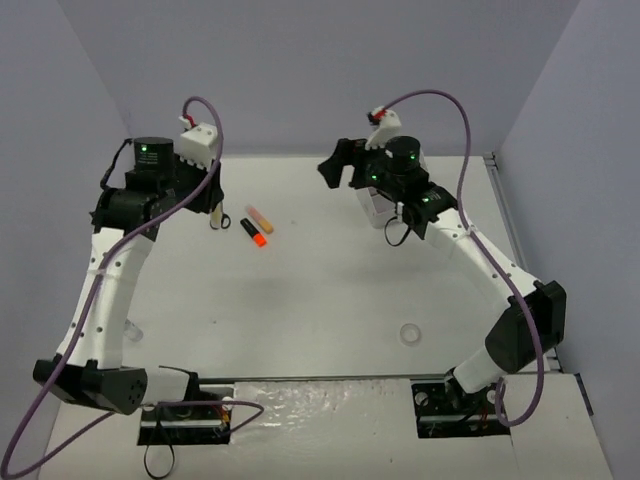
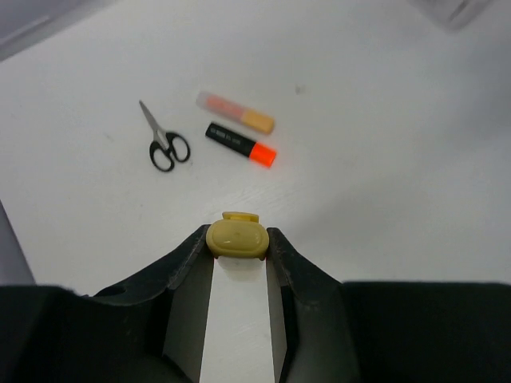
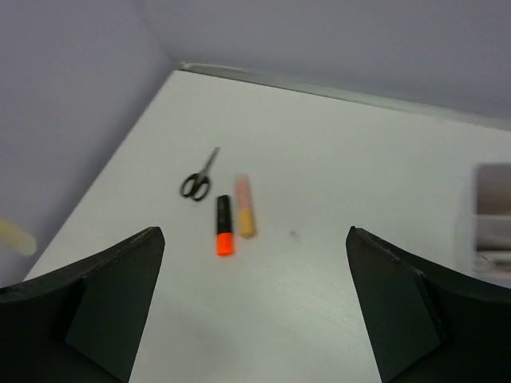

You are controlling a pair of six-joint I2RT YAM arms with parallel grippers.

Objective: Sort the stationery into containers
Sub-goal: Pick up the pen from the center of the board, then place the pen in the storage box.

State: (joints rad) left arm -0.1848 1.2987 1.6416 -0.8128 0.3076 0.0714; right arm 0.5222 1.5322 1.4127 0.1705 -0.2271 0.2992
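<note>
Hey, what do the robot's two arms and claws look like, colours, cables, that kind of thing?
The left arm and right arm share white links, black rounded joint housings with small green lights, and a purple cable looping along each. The left claw and right claw each have two matte black, wedge-shaped fingers.

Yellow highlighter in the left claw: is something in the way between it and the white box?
Probably the right arm: from above it hangs over the white box, covering most of it. The peach highlighter and orange-black highlighter lie flat on the table between.
</note>
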